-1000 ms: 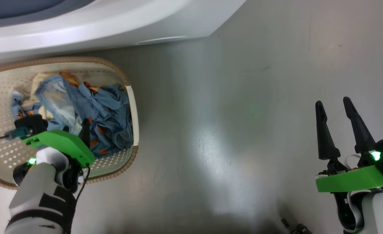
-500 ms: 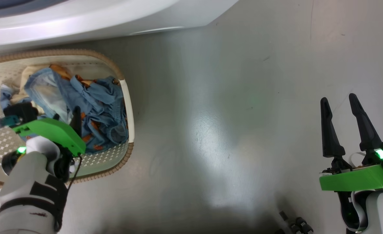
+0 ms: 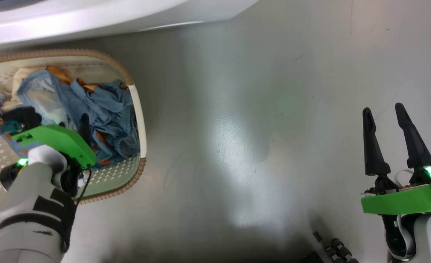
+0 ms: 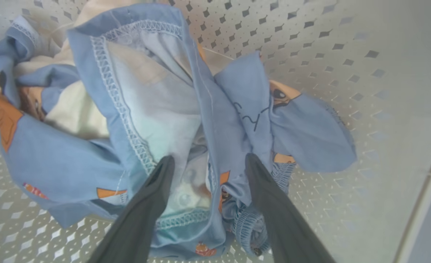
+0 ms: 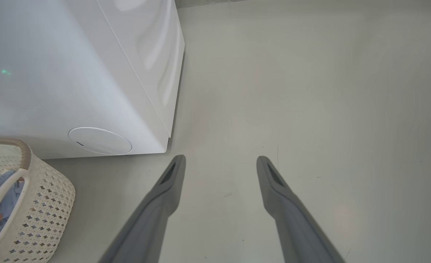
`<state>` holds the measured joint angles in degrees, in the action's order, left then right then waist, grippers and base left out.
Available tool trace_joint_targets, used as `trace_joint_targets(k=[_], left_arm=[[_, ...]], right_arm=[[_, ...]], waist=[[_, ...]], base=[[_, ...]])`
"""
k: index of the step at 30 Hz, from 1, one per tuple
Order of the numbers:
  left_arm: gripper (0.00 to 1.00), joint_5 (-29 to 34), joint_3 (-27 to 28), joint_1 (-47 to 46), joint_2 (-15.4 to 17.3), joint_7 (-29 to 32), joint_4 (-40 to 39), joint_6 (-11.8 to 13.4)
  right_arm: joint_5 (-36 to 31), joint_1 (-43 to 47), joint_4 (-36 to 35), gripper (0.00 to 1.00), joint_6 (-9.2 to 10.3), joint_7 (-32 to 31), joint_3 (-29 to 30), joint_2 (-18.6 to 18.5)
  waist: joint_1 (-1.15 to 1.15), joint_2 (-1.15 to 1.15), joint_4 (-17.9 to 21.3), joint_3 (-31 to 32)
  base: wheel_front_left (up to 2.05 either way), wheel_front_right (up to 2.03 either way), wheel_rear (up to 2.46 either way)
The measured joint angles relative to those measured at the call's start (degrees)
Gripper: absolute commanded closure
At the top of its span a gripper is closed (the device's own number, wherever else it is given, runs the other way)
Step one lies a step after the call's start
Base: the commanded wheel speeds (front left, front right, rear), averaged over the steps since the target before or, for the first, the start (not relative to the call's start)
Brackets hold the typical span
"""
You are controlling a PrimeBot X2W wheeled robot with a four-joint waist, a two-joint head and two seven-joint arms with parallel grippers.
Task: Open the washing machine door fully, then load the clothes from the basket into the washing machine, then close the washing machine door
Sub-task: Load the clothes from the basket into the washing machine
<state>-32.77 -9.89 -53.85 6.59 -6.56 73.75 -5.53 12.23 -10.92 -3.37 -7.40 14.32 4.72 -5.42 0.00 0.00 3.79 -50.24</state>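
Grey floor, white washing machine beside basket, left claw wide over clothes, right claw wide

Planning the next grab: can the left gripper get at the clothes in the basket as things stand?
Likely yes: the left gripper is open, pointing right at the clothes piled in the basket, with nothing between them.

A smooth pale grey floor carries a broad bright glare near its middle
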Motion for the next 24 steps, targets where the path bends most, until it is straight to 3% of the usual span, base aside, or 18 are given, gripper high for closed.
trace_joint_targets(k=[24], left_arm=[[0.0, -0.79, -1.09, -3.19, -0.02, 0.43, 0.23, 0.74]], right_arm=[[0.0, 0.04, -2.07, 0.0, 0.0, 0.41, 1.05, -0.52]], waist=[[0.0, 0.0, 0.25, -4.32]], base=[[0.0, 0.0, 0.0]])
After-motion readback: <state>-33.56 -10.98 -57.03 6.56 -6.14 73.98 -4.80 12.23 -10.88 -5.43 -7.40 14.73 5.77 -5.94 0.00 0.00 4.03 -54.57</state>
